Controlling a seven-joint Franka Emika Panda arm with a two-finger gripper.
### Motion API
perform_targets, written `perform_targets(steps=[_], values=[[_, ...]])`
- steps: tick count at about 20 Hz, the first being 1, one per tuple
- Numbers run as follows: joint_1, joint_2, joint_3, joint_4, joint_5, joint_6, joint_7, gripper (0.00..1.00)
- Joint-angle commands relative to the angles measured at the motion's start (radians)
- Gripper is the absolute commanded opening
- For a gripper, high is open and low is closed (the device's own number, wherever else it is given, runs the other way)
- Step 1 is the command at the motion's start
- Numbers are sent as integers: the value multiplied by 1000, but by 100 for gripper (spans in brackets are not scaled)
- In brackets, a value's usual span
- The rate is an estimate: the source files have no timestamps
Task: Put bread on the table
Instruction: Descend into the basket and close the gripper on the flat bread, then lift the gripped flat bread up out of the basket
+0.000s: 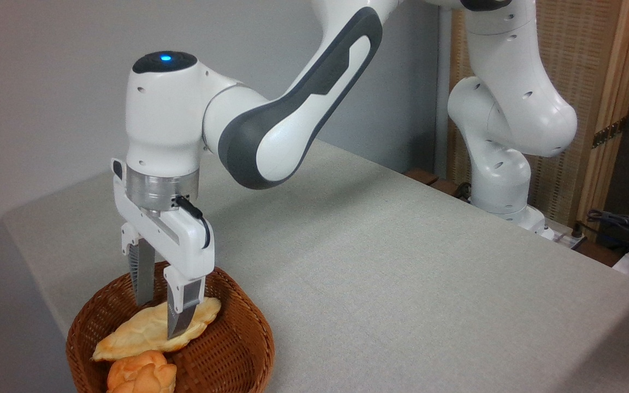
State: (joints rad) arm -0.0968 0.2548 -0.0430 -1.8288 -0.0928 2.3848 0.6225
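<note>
We see the gripper [159, 319] pointing straight down into a round brown wicker basket [238, 349] that stands at the near left corner of the table [380, 284]. Its two fingers are apart, one on each side of the bread [145, 330]. The front finger [179, 322] stands before the near edge of the pastry and covers a part of it; the back finger [142, 284] goes down behind the far edge. The gripper is fully open, so the grip is not closed on the bread.

The bread is long, flat and leaf-shaped, pale golden with browner edges. It lies inside the basket, a little tilted, with its right end leaning near the basket wall and its left end reaching toward the left rim. It is not on the cloth of the table. Just in front of it, at the bottom edge of the view, we see a smaller knobbly orange-brown bun [142, 374], also in the basket and touching or almost touching the bread.

The white arm [271, 131] comes from its base at the far right side of the table, and a blue light [165, 57] shines on top of the wrist joint. The grey-beige cloth surface spreads to the right of the basket. Behind the robot base stands a wooden screen [593, 65], and some dark cables [620, 224] lie at the right edge.
</note>
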Motion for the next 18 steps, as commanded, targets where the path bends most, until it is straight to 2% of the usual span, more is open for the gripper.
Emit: perform_targets(steps=[1,3,9,10,13,15,18], values=[[8,11,-5,5,-10,37,20,100],[8,17,-3,3,-5,37,26,100],[11,34,2,3,-5,36,141,99],[11,35,2,3,-5,34,147,90],[12,32,6,3,-7,34,164,48],[12,32,6,3,-7,34,171,38],[12,31,6,5,-8,33,171,37]])
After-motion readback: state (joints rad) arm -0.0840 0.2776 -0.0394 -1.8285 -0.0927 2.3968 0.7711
